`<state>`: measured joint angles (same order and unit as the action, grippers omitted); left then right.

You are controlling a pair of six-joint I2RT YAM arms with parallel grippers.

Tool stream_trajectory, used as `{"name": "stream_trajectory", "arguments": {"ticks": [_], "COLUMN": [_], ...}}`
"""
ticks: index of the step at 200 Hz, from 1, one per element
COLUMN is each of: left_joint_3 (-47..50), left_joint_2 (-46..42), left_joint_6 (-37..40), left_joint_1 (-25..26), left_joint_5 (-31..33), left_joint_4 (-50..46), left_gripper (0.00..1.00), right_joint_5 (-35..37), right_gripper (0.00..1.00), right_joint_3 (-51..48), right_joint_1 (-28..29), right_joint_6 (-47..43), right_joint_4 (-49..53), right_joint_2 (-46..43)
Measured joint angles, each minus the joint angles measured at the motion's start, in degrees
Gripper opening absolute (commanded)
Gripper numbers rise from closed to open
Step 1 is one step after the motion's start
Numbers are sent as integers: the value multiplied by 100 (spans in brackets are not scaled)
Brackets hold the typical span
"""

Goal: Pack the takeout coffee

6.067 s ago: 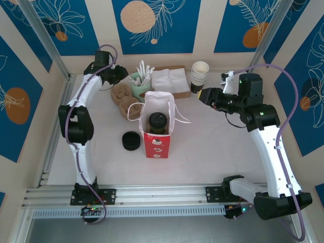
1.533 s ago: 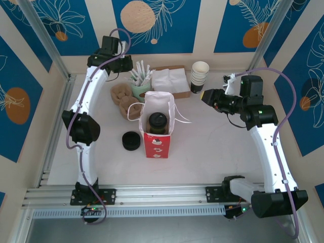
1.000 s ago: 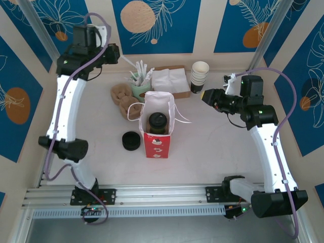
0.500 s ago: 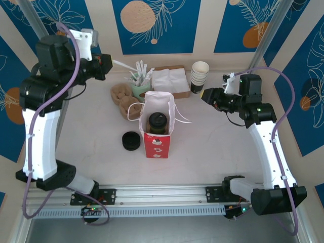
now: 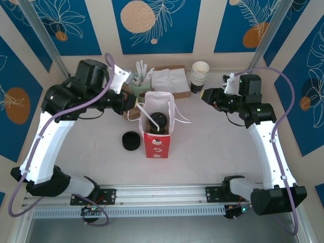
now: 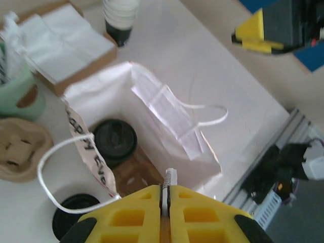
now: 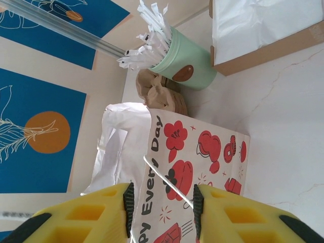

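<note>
Our left gripper (image 5: 134, 104) is clamped shut on a thin white stick (image 5: 146, 116), likely a paper-wrapped stirrer. It hangs at the far-left rim of the red bag (image 5: 156, 144), with the stick slanting down into the bag's mouth. The takeout coffee (image 5: 157, 122) stands upright inside the bag with its black lid on. We therefore judge the main packing done and this step an add-on: dropping the stick in beside the cup. Our right gripper (image 5: 205, 95) waits well apart on the right, aimed at the bag, its jaws parted with nothing between them.

To do this well, we would aim the stick's lower end at the gap between cup and bag wall, not at the lid, where it could bounce or end up lying across the top. We would lower until most of the stick is below the rim before letting go. We would also keep off the handle loop (image 6: 41, 163) that droops off the bag's left side, since a snag there might tip the light bag.

From above we see the stick's whole slant and how its tip lies over the lid. The left wrist camera does not give us that; there a short white stub pokes out between the yellow fingers. That view does look at a slant into the bag, and it shows a brownish patch beside the lid that we take for the cup's side. The right wrist camera gives us the bag's printed outer side and the mint cup of sticks (image 7: 185, 63) beyond it, but not the inside.
</note>
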<state>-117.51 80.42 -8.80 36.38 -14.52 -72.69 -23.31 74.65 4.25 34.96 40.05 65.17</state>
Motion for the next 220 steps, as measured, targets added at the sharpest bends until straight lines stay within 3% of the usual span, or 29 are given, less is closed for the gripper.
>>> {"name": "stream_trajectory", "arguments": {"ticks": [64,119,220], "left_joint_3": [754,868,1327], "left_joint_2": [4,155,446], "left_joint_6": [44,39,-411], "left_joint_1": [603,741,745], "left_joint_5": [70,363,1954], "left_joint_4": [0,81,785], "left_gripper": [12,51,62], "right_joint_5": [87,107,308], "right_gripper": [38,38,38], "right_joint_3": [-59,-59,-59], "right_joint_1": [13,96,197], "right_joint_6": [0,0,0], "right_joint_4": [-20,-39,-109], "right_joint_2": [-2,0,0]}}
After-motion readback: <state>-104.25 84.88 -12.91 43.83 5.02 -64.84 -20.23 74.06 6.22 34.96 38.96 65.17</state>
